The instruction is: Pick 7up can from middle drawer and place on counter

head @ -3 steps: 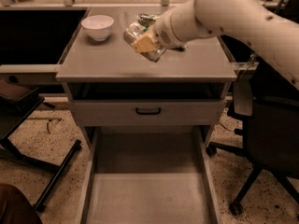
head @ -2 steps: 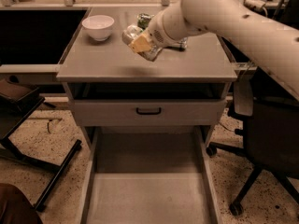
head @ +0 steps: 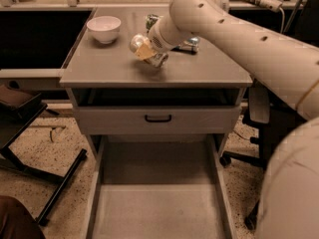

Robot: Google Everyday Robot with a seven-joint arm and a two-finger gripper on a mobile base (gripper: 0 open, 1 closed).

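The 7up can (head: pixel 137 42), silvery with green markings, is held tilted on its side in my gripper (head: pixel 147 51), low over the middle of the counter (head: pixel 109 66). The gripper is shut on the can, with a yellowish finger pad (head: pixel 145 52) pressed against its side. My white arm comes in from the upper right across the counter. The middle drawer (head: pixel 158 209) is pulled out at the bottom of the view, and its grey floor is bare.
A white bowl (head: pixel 103 28) stands at the counter's back left. A dark green can-sized item (head: pixel 151 20) and a blue and silver can (head: pixel 191 43) sit behind the gripper. A closed drawer front with a black handle (head: pixel 158 118) is below. A black stand is on the left and an office chair on the right.
My gripper with the can has moved a little left and down, closer to the counter top. The bowl and the other cans have not moved.
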